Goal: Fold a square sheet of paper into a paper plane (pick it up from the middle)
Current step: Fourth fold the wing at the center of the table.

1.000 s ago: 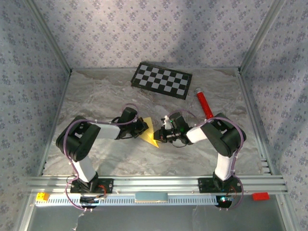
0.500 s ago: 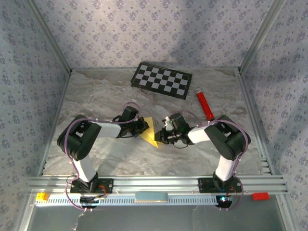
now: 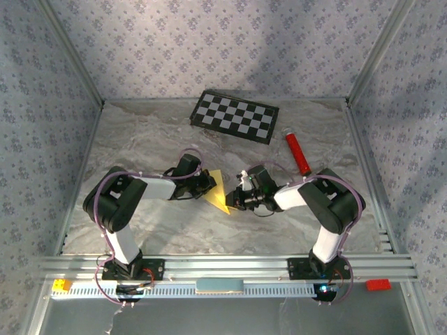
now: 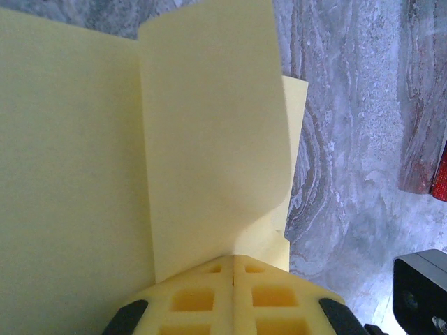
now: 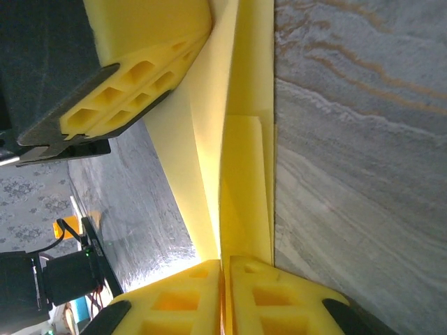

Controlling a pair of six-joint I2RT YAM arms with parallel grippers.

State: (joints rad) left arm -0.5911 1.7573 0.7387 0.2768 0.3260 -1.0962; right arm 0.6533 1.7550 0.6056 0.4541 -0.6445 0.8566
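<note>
Two robot arms meet at mid-table: the left gripper [image 4: 232, 265] clamps its fingers shut and the right gripper [image 5: 225, 269] has its fingers slightly open on the partly folded pale-yellow paper sheet [image 4: 209, 139].

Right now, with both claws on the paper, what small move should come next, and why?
Probably press the fold flat against the table: the left claw pinches the paper, the right claw is slightly open at it, and one flap stands up curved, not yet creased.

At the middle of the desk [image 3: 154, 139] the paper [image 3: 218, 192] is between my left hand [image 3: 208, 185] and my right hand [image 3: 234, 199] (both touch it); the panel [image 3: 235, 116] lies behind, the tube [image 3: 296, 152] back right.
</note>
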